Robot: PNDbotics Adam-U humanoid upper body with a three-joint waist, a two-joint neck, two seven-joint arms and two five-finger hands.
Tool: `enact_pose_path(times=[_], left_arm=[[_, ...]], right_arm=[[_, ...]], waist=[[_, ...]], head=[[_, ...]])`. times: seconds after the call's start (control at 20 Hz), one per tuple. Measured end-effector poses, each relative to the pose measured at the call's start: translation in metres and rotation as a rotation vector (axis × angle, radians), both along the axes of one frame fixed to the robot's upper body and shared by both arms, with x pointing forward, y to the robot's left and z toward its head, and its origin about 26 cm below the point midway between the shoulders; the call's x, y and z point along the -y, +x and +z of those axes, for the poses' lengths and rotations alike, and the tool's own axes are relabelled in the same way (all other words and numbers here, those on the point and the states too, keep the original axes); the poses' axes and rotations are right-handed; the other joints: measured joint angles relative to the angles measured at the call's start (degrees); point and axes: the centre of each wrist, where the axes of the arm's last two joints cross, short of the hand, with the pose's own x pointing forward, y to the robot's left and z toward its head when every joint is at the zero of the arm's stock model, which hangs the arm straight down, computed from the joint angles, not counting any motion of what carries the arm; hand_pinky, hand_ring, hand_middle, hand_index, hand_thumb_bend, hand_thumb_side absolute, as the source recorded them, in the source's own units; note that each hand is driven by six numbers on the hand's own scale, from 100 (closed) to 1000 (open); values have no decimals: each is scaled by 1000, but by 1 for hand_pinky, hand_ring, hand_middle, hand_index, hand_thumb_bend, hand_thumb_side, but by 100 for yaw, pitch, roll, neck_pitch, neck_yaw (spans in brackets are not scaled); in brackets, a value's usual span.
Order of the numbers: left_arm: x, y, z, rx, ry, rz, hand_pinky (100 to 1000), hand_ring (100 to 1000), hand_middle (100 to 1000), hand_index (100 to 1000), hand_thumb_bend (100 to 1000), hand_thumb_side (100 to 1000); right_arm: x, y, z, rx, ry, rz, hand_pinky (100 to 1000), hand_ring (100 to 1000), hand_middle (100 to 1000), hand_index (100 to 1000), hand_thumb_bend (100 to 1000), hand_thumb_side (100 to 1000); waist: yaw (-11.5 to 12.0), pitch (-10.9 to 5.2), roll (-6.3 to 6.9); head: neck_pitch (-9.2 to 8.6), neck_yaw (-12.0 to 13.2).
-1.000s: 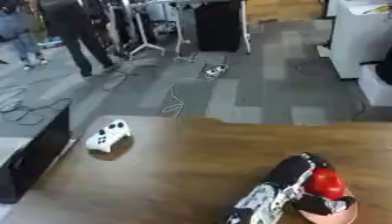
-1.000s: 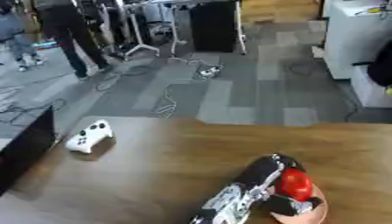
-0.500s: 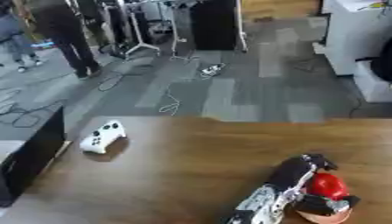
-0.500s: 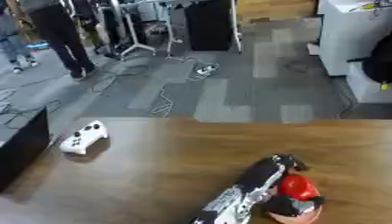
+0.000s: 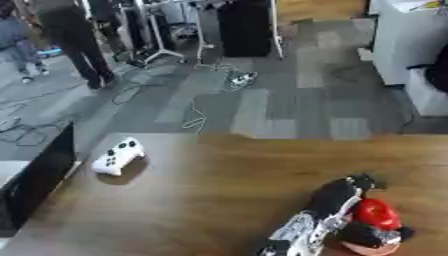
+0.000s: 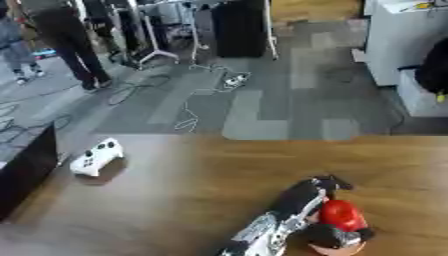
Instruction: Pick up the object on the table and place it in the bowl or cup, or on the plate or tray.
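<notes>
I see my left hand (image 5: 372, 232) letting go of a red round object (image 5: 375, 213), just above a pinkish bowl (image 5: 367, 247). A white game controller (image 5: 117, 156) lies far to its left on the wooden table (image 5: 210, 195).

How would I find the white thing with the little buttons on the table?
Look at the long brown wooden table and go to its left side, next to the flat black box at the edge. The white game controller lies there alone, far from the robot's hand letting go of a red object at the lower right. It is the only white thing on the table.
</notes>
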Motion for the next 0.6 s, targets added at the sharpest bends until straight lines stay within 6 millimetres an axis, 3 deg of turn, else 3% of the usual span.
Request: enact_pose_path(times=[0.1,0.15,0.2,0.25,0.3,0.35,0.4,0.45,0.6], left_arm=[[1,0,1,2,1,-10,364,648,739,848,485,697],[2,-1,2,5,-5,-21,353,643,740,843,379,732],[3,-1,3,5,-13,-33,354,644,740,844,389,729],[4,-2,4,2,-24,-44,349,639,741,839,266,771],[5,-3,4,-3,-38,-58,349,639,741,839,266,771],[6,-4,4,-10,-51,-73,365,657,747,836,165,800],[7,-4,4,-21,-65,-90,358,650,744,837,186,792],[7,-4,4,-34,-74,-105,386,676,757,837,132,821],[6,-5,3,-86,-94,-160,399,688,766,837,117,834]], right_arm=[[0,0,-1,-4,0,-2,508,586,584,1000,100,730],[0,0,-1,-5,1,-4,508,586,584,1000,100,735],[1,0,-1,-7,1,-6,508,586,584,1000,100,735],[1,0,-2,-9,2,-10,508,586,584,1000,100,738],[2,0,-2,-14,2,-15,508,586,584,1000,100,738],[3,0,-4,-20,3,-19,508,586,584,1000,100,741],[3,-1,-6,-27,3,-23,508,586,584,1000,100,740],[4,-1,-7,-34,3,-28,508,586,584,1000,100,737],[8,-3,-13,-59,5,-45,508,586,585,1000,100,725]], waist=[[46,-5,0],[79,-16,0],[119,-40,0],[168,-78,0],[229,-121,0],[290,-156,0],[358,-184,0],[414,-207,-1],[629,-347,-10]], head=[[15,-1],[35,-3],[57,-4],[94,-5],[126,-5],[171,-7],[221,-14],[269,-46],[424,-109]])
